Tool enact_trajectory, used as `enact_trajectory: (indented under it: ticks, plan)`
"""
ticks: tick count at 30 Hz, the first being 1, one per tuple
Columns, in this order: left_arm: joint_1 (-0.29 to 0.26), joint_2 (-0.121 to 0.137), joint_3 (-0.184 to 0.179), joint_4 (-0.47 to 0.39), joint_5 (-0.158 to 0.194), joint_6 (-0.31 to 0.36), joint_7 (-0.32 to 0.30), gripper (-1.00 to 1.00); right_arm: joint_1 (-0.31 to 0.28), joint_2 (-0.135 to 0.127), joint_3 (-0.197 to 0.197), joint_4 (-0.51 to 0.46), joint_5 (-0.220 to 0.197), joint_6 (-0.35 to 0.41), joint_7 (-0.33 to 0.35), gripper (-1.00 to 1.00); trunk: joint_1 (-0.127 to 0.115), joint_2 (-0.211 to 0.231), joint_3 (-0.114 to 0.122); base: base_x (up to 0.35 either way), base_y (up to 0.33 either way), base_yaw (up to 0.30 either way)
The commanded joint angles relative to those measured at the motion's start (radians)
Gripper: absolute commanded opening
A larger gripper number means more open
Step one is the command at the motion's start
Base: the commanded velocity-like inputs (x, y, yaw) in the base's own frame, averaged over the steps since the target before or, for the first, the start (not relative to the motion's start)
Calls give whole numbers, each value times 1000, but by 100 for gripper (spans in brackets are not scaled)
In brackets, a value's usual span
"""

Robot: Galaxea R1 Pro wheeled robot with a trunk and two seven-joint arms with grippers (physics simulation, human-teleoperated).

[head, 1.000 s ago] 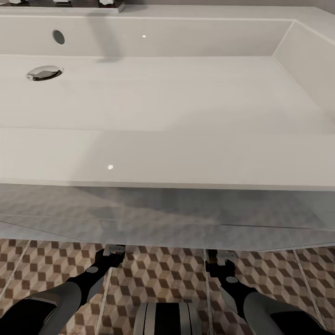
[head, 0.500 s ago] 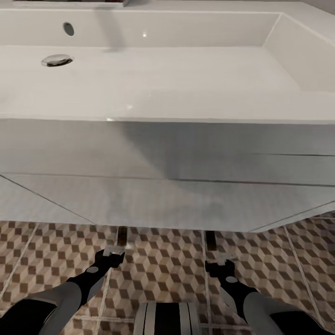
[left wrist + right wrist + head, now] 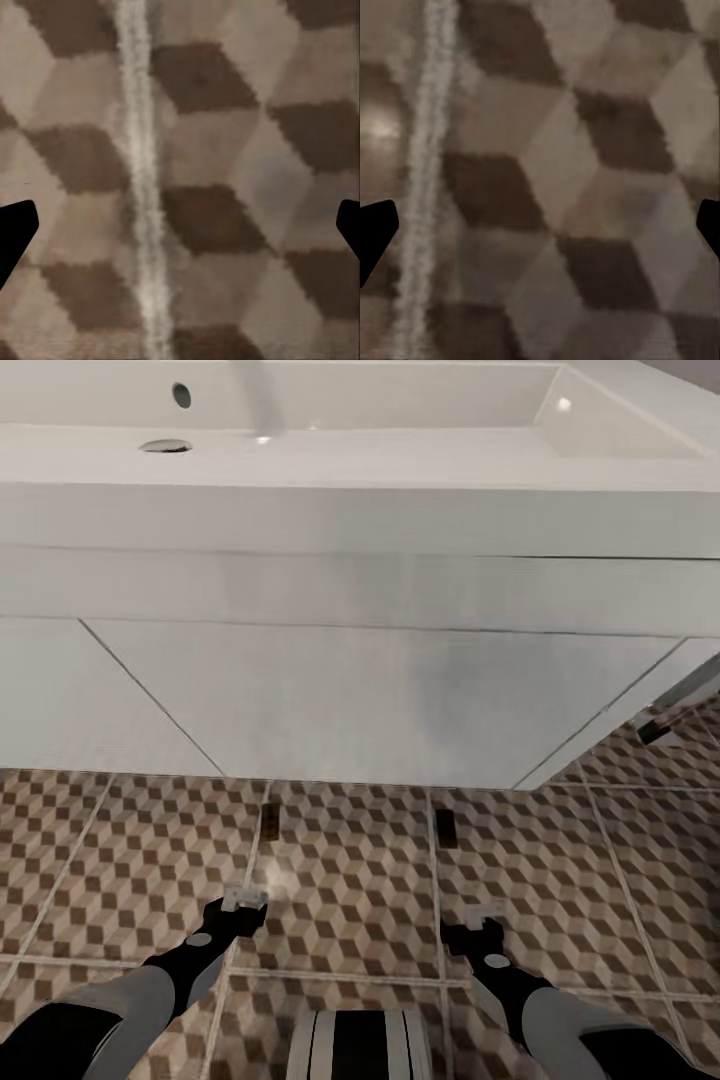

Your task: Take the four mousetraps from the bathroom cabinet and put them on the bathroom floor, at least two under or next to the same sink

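Observation:
Two mousetraps lie on the cube-patterned bathroom floor, just in front of the white vanity. One mousetrap is on the left and the other mousetrap on the right, each a small dark rectangle. The bathroom sink sits on top of the vanity. My left gripper hovers low over the tiles, short of the left trap. My right gripper is likewise short of the right trap. In the wrist views the left gripper and right gripper are open, with bare tile between the fingers.
A chrome bar slants down past the vanity's right end, with a dark end piece near the floor. The vanity front overhangs the tiles ahead of both arms. My own base shows at the bottom.
The whole picture has shifted: the sink and vanity slid up the view and more floor shows, bringing both traps into sight. Both grippers keep their place in the picture.

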Motion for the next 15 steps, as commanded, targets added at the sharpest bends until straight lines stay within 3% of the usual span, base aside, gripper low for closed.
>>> enact_trajectory:
  ticks: [1,15]
  plan:
    - [0,0,-8,1,4,-3,1,100,-1,1,6,1,6,-1,-8,100,-1,0,0,-344,0,0]
    - [0,-1,-8,1,5,-3,1,100,-1,3,7,1,9,-10,-8,100,-1,0,0,-344,0,0]
